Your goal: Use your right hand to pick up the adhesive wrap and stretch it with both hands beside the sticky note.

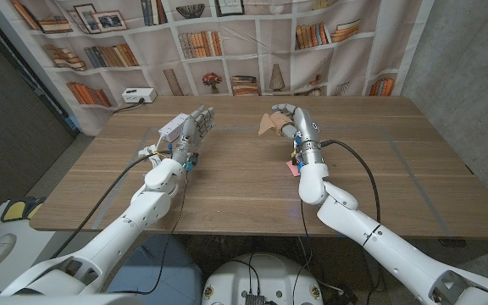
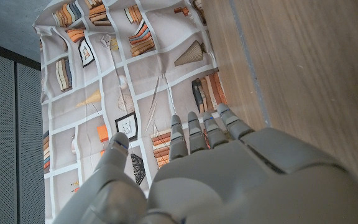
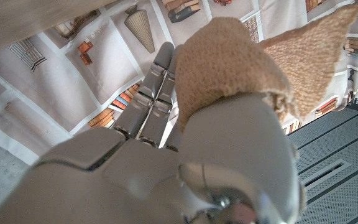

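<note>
Right hand [image 1: 288, 119] is up over the far middle of the wooden table [image 1: 379, 169], fingers wrapped around the tan adhesive wrap [image 1: 270, 124], a loose flap hanging out to its left. Left hand [image 1: 195, 129] waits well apart on the left, fingers straight and spread, gripping nothing. Pink sticky note [image 1: 293, 169] lies just nearer, beside the right wrist.

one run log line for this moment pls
right hand: holds adhesive wrap, lifted | left hand: open, holds nothing | stretch: not begun
</note>
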`<state>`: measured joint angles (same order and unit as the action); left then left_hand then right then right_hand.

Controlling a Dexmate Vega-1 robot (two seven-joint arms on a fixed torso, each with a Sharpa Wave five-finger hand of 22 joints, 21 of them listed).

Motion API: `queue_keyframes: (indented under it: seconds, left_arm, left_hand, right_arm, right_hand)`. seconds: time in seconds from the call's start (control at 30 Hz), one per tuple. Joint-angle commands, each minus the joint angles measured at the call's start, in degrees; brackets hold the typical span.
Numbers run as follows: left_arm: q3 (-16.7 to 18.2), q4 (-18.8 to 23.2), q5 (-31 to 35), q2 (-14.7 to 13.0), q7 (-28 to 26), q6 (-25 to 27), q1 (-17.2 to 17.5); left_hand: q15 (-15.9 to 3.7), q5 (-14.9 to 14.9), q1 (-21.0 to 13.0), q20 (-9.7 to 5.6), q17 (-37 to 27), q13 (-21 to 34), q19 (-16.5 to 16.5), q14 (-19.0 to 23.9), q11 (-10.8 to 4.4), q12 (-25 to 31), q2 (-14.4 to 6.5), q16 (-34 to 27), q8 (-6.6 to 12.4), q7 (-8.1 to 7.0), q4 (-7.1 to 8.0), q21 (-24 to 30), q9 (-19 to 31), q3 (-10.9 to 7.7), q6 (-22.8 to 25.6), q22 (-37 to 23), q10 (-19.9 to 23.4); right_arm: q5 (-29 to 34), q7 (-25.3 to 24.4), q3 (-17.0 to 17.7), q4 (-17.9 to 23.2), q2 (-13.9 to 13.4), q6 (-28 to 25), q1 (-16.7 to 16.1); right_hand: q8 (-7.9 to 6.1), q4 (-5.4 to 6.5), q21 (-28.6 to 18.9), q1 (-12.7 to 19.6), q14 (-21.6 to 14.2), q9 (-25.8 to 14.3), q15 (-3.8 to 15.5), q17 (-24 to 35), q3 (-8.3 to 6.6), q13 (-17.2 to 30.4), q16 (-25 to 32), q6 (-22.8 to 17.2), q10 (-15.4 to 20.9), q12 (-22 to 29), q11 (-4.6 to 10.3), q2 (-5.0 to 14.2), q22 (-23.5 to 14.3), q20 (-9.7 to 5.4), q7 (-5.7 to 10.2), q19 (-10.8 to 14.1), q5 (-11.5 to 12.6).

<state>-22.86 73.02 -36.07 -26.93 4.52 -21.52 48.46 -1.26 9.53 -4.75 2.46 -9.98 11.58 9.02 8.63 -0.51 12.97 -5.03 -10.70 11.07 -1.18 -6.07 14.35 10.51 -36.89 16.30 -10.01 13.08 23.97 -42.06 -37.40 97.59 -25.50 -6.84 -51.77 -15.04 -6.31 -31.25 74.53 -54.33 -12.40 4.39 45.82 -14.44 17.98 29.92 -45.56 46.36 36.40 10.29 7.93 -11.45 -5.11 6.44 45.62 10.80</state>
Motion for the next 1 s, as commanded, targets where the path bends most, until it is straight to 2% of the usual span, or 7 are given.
queue_keyframes:
  seconds: [0.03,0.27,0.37,0.4,0.47,0.73,1.0]
  left_arm:
    - [-0.1,0.2,1.2,0.5,-1.2,-2.1,0.5]
    - [0.0,3.4,0.2,-0.7,-0.8,0.0,1.3]
    - [-0.1,5.1,0.6,-1.3,-1.2,0.8,1.6]
    - [-0.2,5.7,0.7,-1.5,-1.4,1.1,1.6]
    - [-0.2,6.8,0.8,-1.7,-1.7,1.7,1.8]
    - [-0.6,11.7,1.1,-2.0,-4.0,4.2,2.5]
    - [-2.7,12.8,4.4,-2.1,-3.5,4.0,0.8]
  left_hand:
    - [-0.36,0.3,-0.3,0.35,-0.2,0.2,1.0,1.9,-0.11,1.1,-0.4,-0.5,0.97,0.30,-0.01,-0.3,0.2,-0.48,2.5,-0.1,2.4]
    - [0.65,0.2,-0.3,1.94,-0.2,0.3,1.2,2.7,-0.30,1.8,-0.2,-0.4,1.36,0.43,-0.12,-0.8,0.2,-0.48,4.7,-0.2,4.9]
    - [1.71,0.2,0.4,2.43,-0.5,0.4,1.0,4.5,-1.85,3.2,0.1,-1.0,1.21,0.33,0.32,-1.3,0.2,-0.07,5.5,-0.2,9.2]
    - [1.58,0.2,0.6,2.53,-0.5,0.6,1.0,5.0,-1.04,3.6,0.2,-1.1,1.37,0.64,0.44,-1.5,0.2,0.02,6.3,-0.3,10.4]
    - [1.32,0.2,0.9,2.72,-0.6,0.8,1.4,6.6,-1.55,4.2,0.5,-1.6,1.69,0.87,0.60,-1.5,0.3,0.25,7.7,-0.3,12.2]
    - [0.49,0.3,0.8,2.86,-0.4,0.8,5.2,11.4,-0.08,3.8,0.7,-2.4,2.22,1.65,0.38,-0.8,0.3,0.13,11.4,-0.3,12.9]
    - [0.24,0.4,-1.2,2.58,-0.2,0.7,5.4,12.4,-0.12,4.8,1.0,-1.5,3.26,2.43,-1.40,-1.6,0.4,-0.58,16.7,-0.3,17.6]
  right_arm:
    - [3.8,-2.7,0.7,0.7,-1.6,-2.8,0.7]
    - [6.8,-3.4,-0.1,0.0,-2.8,-3.3,2.2]
    - [7.7,-3.6,-0.4,-0.5,-3.1,-3.2,2.8]
    - [7.8,-3.6,-0.4,-0.5,-3.1,-3.3,2.9]
    - [8.0,-3.7,-0.4,-0.8,-3.2,-3.2,3.3]
    - [10.0,-2.8,-1.2,-0.3,-3.5,-4.6,4.6]
    - [11.7,-2.4,-1.8,-0.3,-3.8,-5.4,5.9]
  right_hand:
    - [0.00,-0.07,-0.6,-0.7,-4.0,-0.4,9.16,0.4,0.18,4.9,-0.4,-0.7,1.0,4.7,-0.09,0.06,-0.1,-1.54,0.18,0.3,-0.1]
    - [0.22,-0.28,-0.9,-0.9,-4.2,-0.5,9.15,0.8,0.24,5.7,-0.8,-0.5,0.8,5.1,0.01,0.08,-0.1,-1.60,0.19,0.0,-0.1]
    - [0.27,-0.34,-0.9,-1.0,-4.3,-0.5,9.15,0.9,0.25,5.8,-0.9,-0.5,0.7,5.2,0.04,0.09,-0.1,-1.62,0.21,0.0,-0.1]
    - [0.30,-0.37,-1.0,-1.0,-4.3,-0.5,9.15,0.9,0.25,5.8,-1.0,-0.5,0.7,5.2,-0.01,0.10,-0.1,-1.64,0.23,-0.1,-0.1]
    - [0.32,-0.43,-1.0,-1.0,-4.3,-0.6,9.15,1.0,0.23,5.8,-1.1,-0.5,0.8,5.3,-0.02,0.13,-0.1,-1.67,0.20,-0.2,-0.1]
    - [0.36,-0.63,-1.4,-1.2,-4.6,-0.7,9.16,1.3,0.23,5.9,-1.5,-0.8,1.0,5.4,0.08,0.18,-0.1,-1.83,0.13,-0.3,0.0]
    - [0.43,-0.77,-1.7,-1.4,-4.7,-0.7,9.16,1.6,0.26,5.8,-1.9,-0.9,0.9,5.4,0.42,0.17,0.0,-1.98,0.19,-0.5,0.0]
